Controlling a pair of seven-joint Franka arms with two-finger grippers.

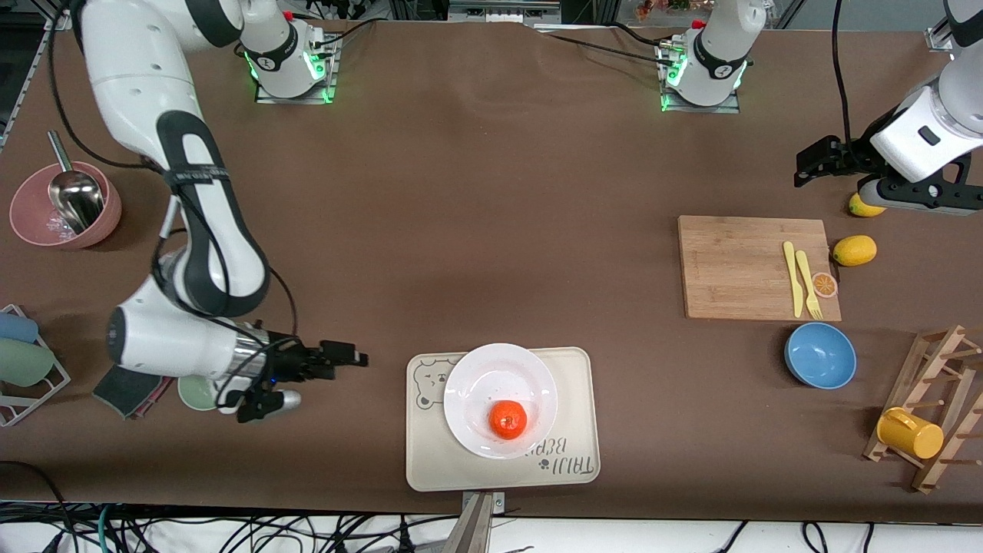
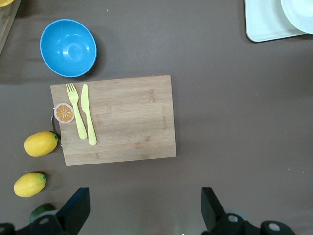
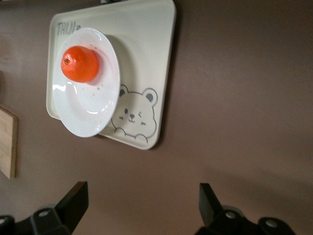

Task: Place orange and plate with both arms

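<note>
The orange (image 1: pixel 508 419) lies in the white plate (image 1: pixel 491 372), which sits on the beige bear tray (image 1: pixel 430 453) near the front edge of the table. The right wrist view shows the orange (image 3: pixel 79 64) on the plate (image 3: pixel 90 115) too. My right gripper (image 1: pixel 349 358) is open and empty over bare table beside the tray, toward the right arm's end; it is apart from the tray. My left gripper (image 1: pixel 802 169) is open and empty, up over the table by the cutting board. The left wrist view shows only an edge of the plate (image 2: pixel 301 12).
A wooden cutting board (image 1: pixel 756 266) holds a yellow knife, a fork and an orange slice (image 1: pixel 825 285). Two lemons (image 1: pixel 855 250) lie beside it. A blue bowl (image 1: pixel 820 355), a rack with a yellow mug (image 1: pixel 910 432), a pink bowl (image 1: pixel 65 206) and a green bowl (image 1: pixel 196 392) stand around.
</note>
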